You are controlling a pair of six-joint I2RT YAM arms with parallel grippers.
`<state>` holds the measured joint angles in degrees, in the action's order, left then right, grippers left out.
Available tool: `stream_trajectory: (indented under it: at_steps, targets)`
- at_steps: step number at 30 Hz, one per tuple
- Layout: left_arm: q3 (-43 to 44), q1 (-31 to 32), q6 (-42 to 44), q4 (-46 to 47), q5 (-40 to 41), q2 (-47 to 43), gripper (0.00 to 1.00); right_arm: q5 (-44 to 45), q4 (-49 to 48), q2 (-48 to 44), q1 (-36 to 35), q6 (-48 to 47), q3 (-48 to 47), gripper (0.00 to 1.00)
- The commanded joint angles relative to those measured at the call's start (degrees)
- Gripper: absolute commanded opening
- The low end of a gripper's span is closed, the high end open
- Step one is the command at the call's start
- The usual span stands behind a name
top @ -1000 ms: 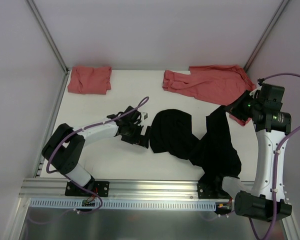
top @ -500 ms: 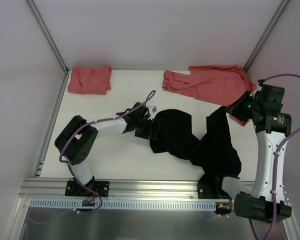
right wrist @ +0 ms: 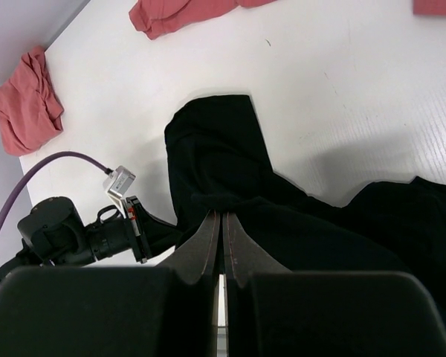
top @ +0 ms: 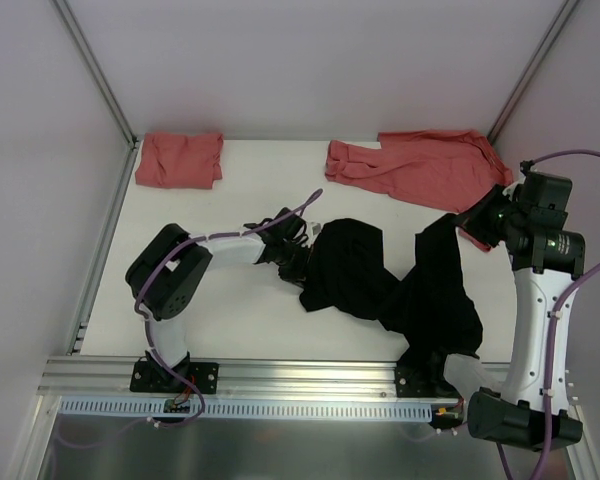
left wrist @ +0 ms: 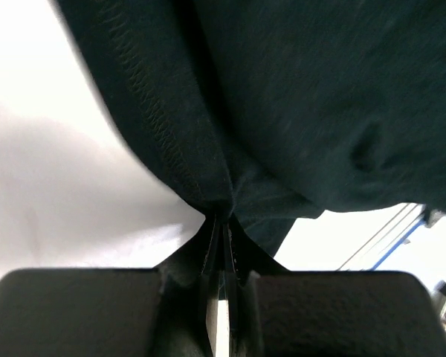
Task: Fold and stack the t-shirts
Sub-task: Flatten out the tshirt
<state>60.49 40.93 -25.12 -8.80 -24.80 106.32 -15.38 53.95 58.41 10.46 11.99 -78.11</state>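
Note:
A black t-shirt [top: 400,280] lies crumpled across the middle and right of the white table. My left gripper [top: 302,262] is shut on its left hem, whose stitched edge [left wrist: 171,149] runs into the closed jaws. My right gripper [top: 467,222] is raised at the right, shut on a bunched fold of the same black t-shirt [right wrist: 230,197], which hangs from it down to the table. A folded salmon-red t-shirt [top: 180,160] lies at the back left. A rumpled salmon-red t-shirt [top: 415,165] lies at the back right.
White walls with metal corner posts [top: 95,70] enclose the table. An aluminium rail [top: 280,375] runs along the near edge with both arm bases on it. The left arm's purple cable [top: 290,212] loops above its wrist.
My left arm reached rightwards to the black t-shirt's left edge and its gripper went from open to shut on the hem. The right arm has barely moved.

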Motion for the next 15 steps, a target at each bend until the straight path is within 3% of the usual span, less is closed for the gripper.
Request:
stream_trajectory:
  at_steps: [1,8,11,15]
  targets:
    - [1.04,0.47,3.76,-7.10,3.69,-5.41,0.00,1.14,-0.52,-1.37,-0.35,0.40,-0.82,0.01]
    - [2.17,-2.42,3.50,-13.34,22.03,-28.23,0.00,0.44,-1.04,2.92,-0.35,0.75,-8.79,0.00]
    - [7.87,-7.43,4.03,-14.75,26.45,-35.19,0.00,-0.97,-2.18,5.91,-0.35,1.72,-14.77,0.01]
    - [17.62,-15.34,6.65,-15.63,28.21,-39.61,0.00,-2.03,-1.14,13.54,-0.35,1.99,-30.49,0.01]
